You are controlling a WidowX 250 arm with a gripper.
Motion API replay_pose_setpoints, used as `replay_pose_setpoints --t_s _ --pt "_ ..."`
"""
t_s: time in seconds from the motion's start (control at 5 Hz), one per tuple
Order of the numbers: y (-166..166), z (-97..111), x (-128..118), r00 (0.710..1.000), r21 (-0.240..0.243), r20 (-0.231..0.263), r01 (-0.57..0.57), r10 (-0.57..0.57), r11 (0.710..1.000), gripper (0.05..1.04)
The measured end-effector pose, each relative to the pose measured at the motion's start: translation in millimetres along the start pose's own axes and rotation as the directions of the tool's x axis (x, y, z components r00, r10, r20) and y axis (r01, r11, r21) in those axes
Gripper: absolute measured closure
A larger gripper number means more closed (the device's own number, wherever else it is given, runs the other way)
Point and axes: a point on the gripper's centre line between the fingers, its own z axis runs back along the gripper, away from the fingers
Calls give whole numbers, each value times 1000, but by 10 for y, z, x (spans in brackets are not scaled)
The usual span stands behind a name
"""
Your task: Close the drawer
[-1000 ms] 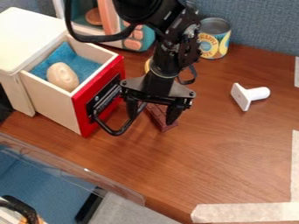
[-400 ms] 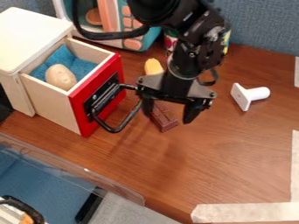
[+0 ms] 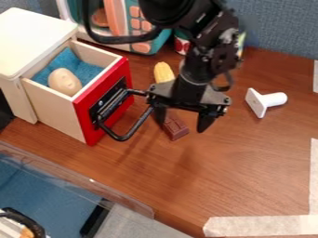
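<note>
At the handle side of the drawer, gripper hung with jaws released, drawer stood open, pale egg-shaped toy lay inside.

No legible text, labels, numbers or signs.

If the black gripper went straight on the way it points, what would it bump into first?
Probably the brown, blocky chocolate bar, which shows between the open jaws of the black gripper. Depth is unclear, so it might touch the brown wooden table first.
</note>
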Motion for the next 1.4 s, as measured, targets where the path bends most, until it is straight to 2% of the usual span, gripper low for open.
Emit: replay_pose_setpoints --t_s 0.2,0.4,0.6,1.0,1.4 --pt "42 -104 17 999 -7 -42 -23 23 1000 83" --pt "106 -165 45 997 -9 -60 -43 42 999 83" --pt "134 -185 68 997 -8 -59 -57 57 998 83" --pt "337 -295 157 991 56 -73 -108 112 993 83" --pt "584 -420 370 980 119 -64 -182 191 976 83"
